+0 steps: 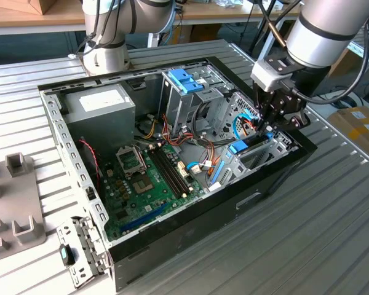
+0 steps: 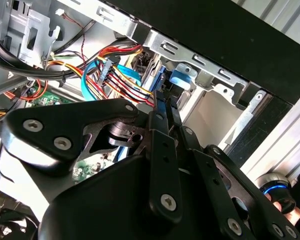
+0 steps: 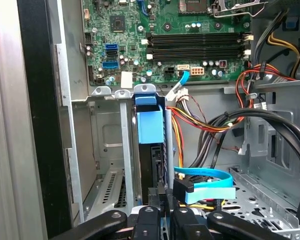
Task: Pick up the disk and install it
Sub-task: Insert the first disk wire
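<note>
1. Room is tight: your disk [image 3: 150, 125] stands on edge in its bay slot, metal walls close on both sides.
2. Your claw [image 1: 267, 126] reaches straight down, clamped on the disk's edge.

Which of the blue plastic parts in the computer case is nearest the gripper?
The blue frame of the disk below the gripper, not the blue latch atop the drive cage.

I see an open black computer case [image 1: 277, 178] on a ribbed metal table [image 1: 332, 233], green motherboard [image 1: 149, 184] inside, grey power supply box [image 1: 101, 110] in a corner, blue latch [image 1: 183, 80] atop the metal cage [image 1: 194, 101], bundled coloured wires [image 3: 200, 120], grey plastic stand [image 1: 15, 209] on the exterior view's left.
</note>
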Action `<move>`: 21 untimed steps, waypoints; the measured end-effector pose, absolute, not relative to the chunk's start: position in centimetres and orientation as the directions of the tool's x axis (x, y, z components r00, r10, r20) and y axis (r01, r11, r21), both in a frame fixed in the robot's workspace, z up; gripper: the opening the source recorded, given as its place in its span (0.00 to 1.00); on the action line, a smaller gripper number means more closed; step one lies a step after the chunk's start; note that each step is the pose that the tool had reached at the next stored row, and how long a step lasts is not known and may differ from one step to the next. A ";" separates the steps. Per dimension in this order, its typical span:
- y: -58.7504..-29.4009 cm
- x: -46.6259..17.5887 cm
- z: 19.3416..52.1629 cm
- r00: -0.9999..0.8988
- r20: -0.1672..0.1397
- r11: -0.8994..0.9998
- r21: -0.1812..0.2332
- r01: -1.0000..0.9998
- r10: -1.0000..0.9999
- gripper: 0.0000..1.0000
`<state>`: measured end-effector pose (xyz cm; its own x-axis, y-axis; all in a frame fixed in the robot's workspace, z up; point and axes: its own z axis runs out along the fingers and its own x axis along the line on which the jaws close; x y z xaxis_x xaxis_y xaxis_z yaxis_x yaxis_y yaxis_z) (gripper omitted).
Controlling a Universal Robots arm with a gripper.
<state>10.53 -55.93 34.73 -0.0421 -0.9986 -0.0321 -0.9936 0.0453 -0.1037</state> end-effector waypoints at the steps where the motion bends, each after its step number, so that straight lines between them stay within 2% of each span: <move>1: -55.9 10.5 34.7 -0.042 -0.032 0.045 -0.104 -0.994 -0.999 0.17; 21: -55.9 10.1 34.2 -0.042 -0.032 0.045 -0.104 -0.994 -0.999 0.17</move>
<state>10.12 -55.94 34.24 -0.0421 -0.9986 -0.0323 -0.9936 0.0453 -0.1037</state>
